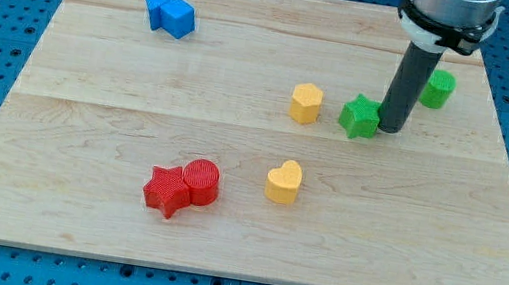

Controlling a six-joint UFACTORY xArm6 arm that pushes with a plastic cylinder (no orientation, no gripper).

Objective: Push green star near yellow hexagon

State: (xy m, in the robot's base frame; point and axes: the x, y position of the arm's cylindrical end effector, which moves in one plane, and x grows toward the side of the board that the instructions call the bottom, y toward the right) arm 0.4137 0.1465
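The green star lies on the wooden board at the view's right of centre. The yellow hexagon lies a short gap to its left. My tip is at the star's right side, touching or almost touching it. The dark rod rises from there to the arm's head at the view's top right.
A green cylinder stands just right of the rod. A yellow heart lies below the hexagon. A red star and red cylinder touch at the lower left. Two blue blocks sit at the upper left.
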